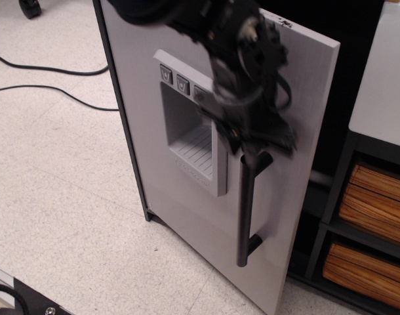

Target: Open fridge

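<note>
Fridge (154, 170) door ajar, claw (256, 141) on handle (247, 210)

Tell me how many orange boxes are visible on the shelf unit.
2: the upper box and the lower box, stacked at the right beside the fridge. Others may be hidden past the frame edge.

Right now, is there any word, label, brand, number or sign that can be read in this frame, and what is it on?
No text can be read.
Dispenser buttons on the fridge door: small cup-like icons, no letters legible.
Raised lettering below the dispenser tray: too small and blurred to read.
Small dark mark at the door's top edge: too small to read.
Orange wood-grain boxes: no text visible.
</note>
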Motion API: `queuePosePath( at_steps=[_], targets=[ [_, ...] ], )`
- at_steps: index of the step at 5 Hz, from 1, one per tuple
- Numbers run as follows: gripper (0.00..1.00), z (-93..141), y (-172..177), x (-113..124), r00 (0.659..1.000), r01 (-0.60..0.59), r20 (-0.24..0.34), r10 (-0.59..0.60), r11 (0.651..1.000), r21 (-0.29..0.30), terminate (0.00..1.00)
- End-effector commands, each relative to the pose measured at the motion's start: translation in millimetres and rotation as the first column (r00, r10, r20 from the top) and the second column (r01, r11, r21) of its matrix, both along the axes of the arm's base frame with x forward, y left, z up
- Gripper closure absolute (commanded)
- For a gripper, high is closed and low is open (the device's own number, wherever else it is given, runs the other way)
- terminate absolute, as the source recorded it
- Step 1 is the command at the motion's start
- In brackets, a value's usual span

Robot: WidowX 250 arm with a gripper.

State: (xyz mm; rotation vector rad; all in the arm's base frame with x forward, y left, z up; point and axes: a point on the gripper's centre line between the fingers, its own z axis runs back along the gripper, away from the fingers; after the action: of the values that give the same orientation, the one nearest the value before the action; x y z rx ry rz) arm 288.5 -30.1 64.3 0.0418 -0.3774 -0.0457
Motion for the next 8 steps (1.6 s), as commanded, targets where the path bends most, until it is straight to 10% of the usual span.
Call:
queuePosePath(
  at_steps=[1,3,5,8],
  targets=[
    [0.00,-11,-8,-26,0.973,-0.163,-0.136,0.189,0.970,0.182,0.00],
    [0.00,-60,-101,-26,0.962,0.011,-0.271,0.017,0.995,0.100,0.00],
    [0.00,-44,-150,10,0.968,0.134,-0.207,-0.142,0.990,-0.053,0.00],
    [0.00,-15,-132,70,0.998,0.008,-0.063,-0.008,1.000,-0.009,0.00]
  ],
)
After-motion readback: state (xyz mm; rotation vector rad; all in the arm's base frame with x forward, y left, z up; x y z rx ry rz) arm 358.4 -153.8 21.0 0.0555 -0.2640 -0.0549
